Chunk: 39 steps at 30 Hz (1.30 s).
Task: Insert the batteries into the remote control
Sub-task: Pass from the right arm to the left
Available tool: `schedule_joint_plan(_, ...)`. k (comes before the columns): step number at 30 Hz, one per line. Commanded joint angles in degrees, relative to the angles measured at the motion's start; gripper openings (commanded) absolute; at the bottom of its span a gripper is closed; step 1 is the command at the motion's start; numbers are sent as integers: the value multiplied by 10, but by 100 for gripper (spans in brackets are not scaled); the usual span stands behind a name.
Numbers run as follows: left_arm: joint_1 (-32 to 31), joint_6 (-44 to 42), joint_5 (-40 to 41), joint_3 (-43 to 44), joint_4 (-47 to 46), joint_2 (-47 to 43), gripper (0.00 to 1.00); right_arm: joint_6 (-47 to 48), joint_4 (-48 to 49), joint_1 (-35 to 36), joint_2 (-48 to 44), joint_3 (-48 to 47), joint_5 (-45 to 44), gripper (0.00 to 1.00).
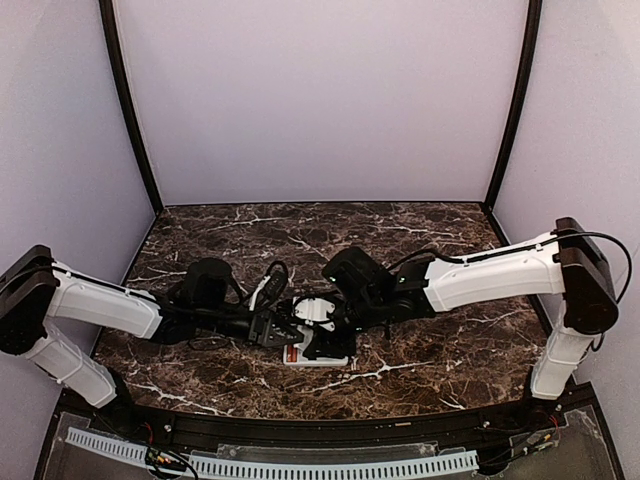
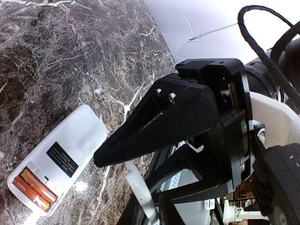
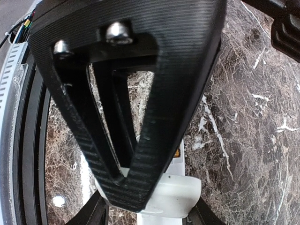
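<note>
The white remote control [image 2: 79,136] lies back up on the marble table, its battery bay open at one end. Two orange batteries [image 2: 35,187] lie side by side in the bay. In the top view the remote [image 1: 325,358] sits between both grippers, the batteries [image 1: 291,352] at its left end. My right gripper [image 3: 123,185] is shut on the small white cover plate [image 3: 176,197] just above the remote [image 3: 178,167]; a bit of orange battery [image 3: 176,152] shows. My left gripper [image 2: 131,187] hovers beside the remote, jaws nearly shut, holding nothing I can make out.
A thin white strip [image 2: 138,187] stands by the left gripper's lower finger; I cannot tell what it is. The black front rail [image 1: 320,425] runs along the near table edge. Purple walls enclose the marble table [image 1: 420,250] on three sides.
</note>
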<state>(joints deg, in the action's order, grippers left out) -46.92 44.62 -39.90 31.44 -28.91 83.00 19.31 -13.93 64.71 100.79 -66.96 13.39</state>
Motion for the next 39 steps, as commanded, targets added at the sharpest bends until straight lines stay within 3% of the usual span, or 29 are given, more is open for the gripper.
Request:
schedule_joint_plan(1, -3, 5, 0, 9, 3, 12, 9, 2, 5, 5, 6, -17, 1, 38)
schedule_joint_plan(4, -2, 13, 2, 12, 17, 24, 7, 0, 8, 6, 3, -17, -10, 38)
schedule_joint_plan(9, -2, 10, 6, 24, 44, 41, 12, 1, 11, 5, 1, -15, -12, 38)
schedule_joint_plan(14, -2, 7, 7, 26, 48, 46, 1, 1, 13, 6, -2, -9, -12, 41)
schedule_joint_plan(17, 5, 29, -2, 13, 10, 49, 0, -2, 28, 4, -14, 9, -21, 66)
schedule_joint_plan(19, 14, 57, -11, -7, -35, 49, 0, -2, 39, -2, -27, 26, -25, 93)
schedule_joint_plan(20, 17, 65, -16, -22, -49, 49, 0, -3, 46, -6, -36, 38, -26, 98)
schedule_joint_plan(24, 33, 108, -25, -67, -138, 51, 0, -7, 94, -39, -70, 94, 14, 98)
schedule_joint_plan(30, 51, 217, -30, -134, -368, 96, 0, 16, 183, -53, -75, 162, 31, 99)
schedule_joint_plan(36, 59, 316, -36, -162, -594, 203, 0, 52, 191, -59, -21, 134, 43, 99)
schedule_joint_plan(39, 69, 333, -35, -173, -635, 229, 0, 57, 174, -61, 5, 111, 58, 97)
